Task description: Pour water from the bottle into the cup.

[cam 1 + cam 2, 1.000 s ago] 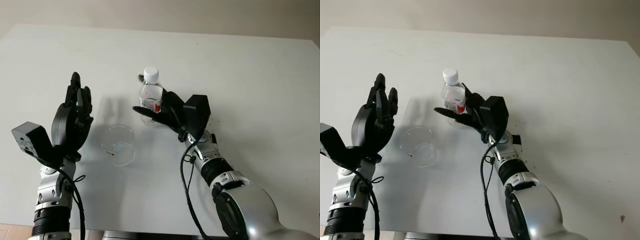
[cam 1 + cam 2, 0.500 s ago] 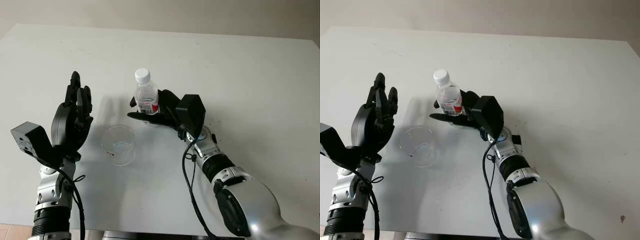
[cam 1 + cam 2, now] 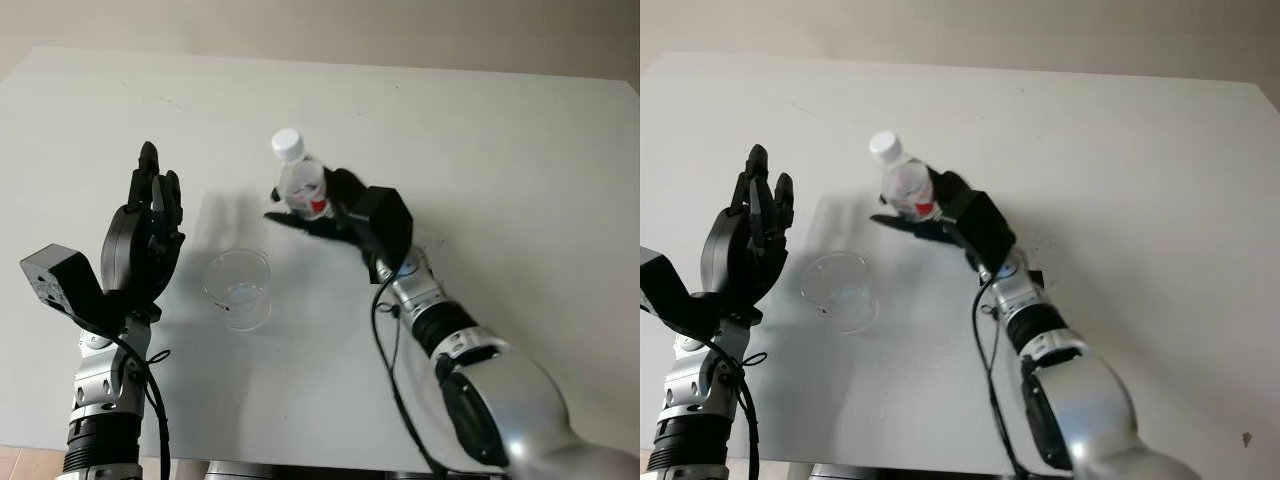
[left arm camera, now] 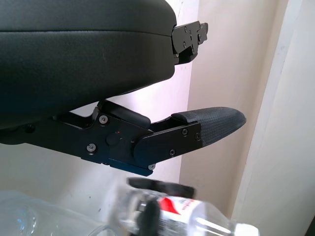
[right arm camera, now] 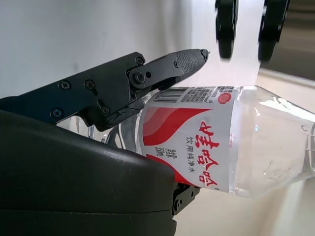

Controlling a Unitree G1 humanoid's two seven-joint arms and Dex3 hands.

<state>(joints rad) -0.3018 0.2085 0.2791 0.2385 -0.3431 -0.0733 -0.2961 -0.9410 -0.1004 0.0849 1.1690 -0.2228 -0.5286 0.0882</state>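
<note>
My right hand (image 3: 318, 208) is shut on a clear water bottle (image 3: 304, 187) with a red-and-white label and a white cap (image 3: 287, 143). The bottle is held off the white table (image 3: 500, 150), leaning with its cap toward the upper left. In the right wrist view the bottle (image 5: 216, 142) lies across my palm with one black finger (image 5: 147, 81) over it. A clear plastic cup (image 3: 238, 289) stands upright on the table, below and to the left of the bottle. My left hand (image 3: 152, 215) is open and raised left of the cup.
The table's far edge (image 3: 330, 62) meets a beige wall behind. In the left wrist view the bottle (image 4: 187, 216) and part of the cup (image 4: 29, 221) are seen beyond my left hand's black finger (image 4: 206, 125).
The right hand has tilted the bottle's cap toward the left. The left hand and cup have stayed put.
</note>
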